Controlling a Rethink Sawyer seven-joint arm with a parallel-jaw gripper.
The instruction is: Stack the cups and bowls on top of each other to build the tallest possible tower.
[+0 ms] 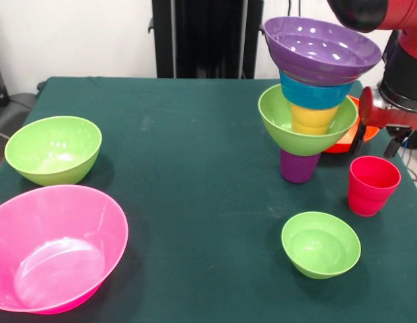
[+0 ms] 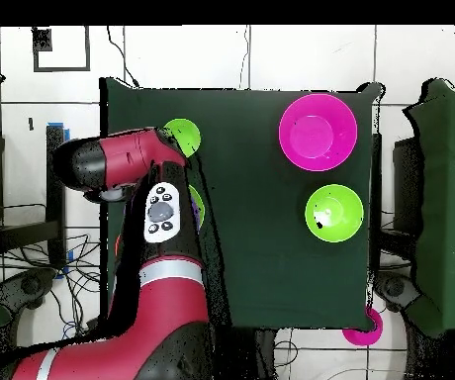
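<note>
A: What is everything standing on?
B: A table (image 1: 195, 134) under a dark green cloth, with a few pale scuffs near its middle.
A: And behind it?
B: A white wall (image 1: 74, 33) with a tall black structure in the middle – plus something grey at the left edge (image 1: 8, 111), too cut off to name.
A: From above?
B: A floor of white tiles (image 2: 271, 49) with dark joints. Black cables (image 2: 34, 287) trail over it beside the table, next to a scrap of blue tape (image 2: 61, 132) and a black square outline (image 2: 61, 49).
A: Anything at the sides?
B: Dark green shapes, one at each edge (image 2: 449, 178) – I cannot tell what they are
</note>
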